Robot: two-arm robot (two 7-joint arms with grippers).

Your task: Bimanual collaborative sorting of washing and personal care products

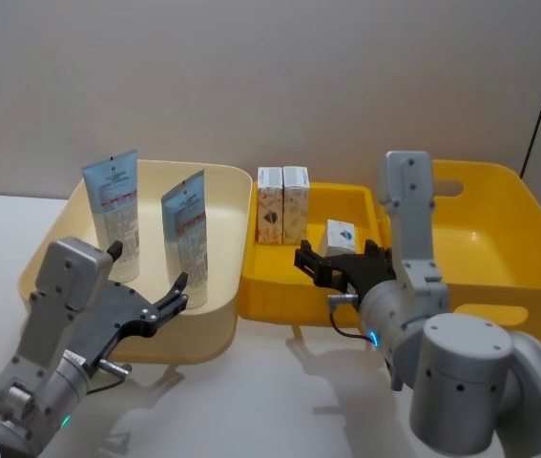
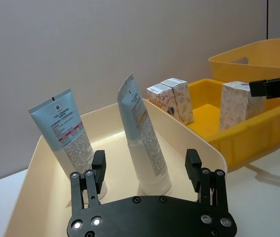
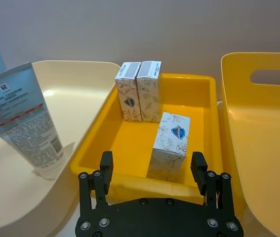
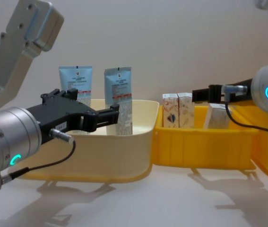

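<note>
In the cream bin (image 1: 222,329) two light-blue tubes (image 1: 114,215) stand upright. In the yellow tray (image 1: 280,296) beside it stand three white cartons (image 1: 296,203), two touching, one apart. Spread wide, the left tool (image 1: 151,269) hovers before the tubes; the right tool (image 1: 339,260), also spread, faces the lone carton (image 1: 340,234).

The two squeeze tubes (image 1: 113,215) look like soft plastic, smooth with a light sheen, with print on the pale blue skin. The small cartons (image 3: 171,144) are matt printed paperboard with crisp folded edges. The cream bin (image 1: 224,205) and the yellow tray (image 3: 125,148) are moulded plastic, smooth and faintly glossy, as is the larger yellow bin (image 1: 499,248). The left tool (image 2: 145,163) and right tool (image 3: 152,160) are matt black, fastened with bright metal screws. The desk (image 1: 280,401) is smooth, matt white
</note>
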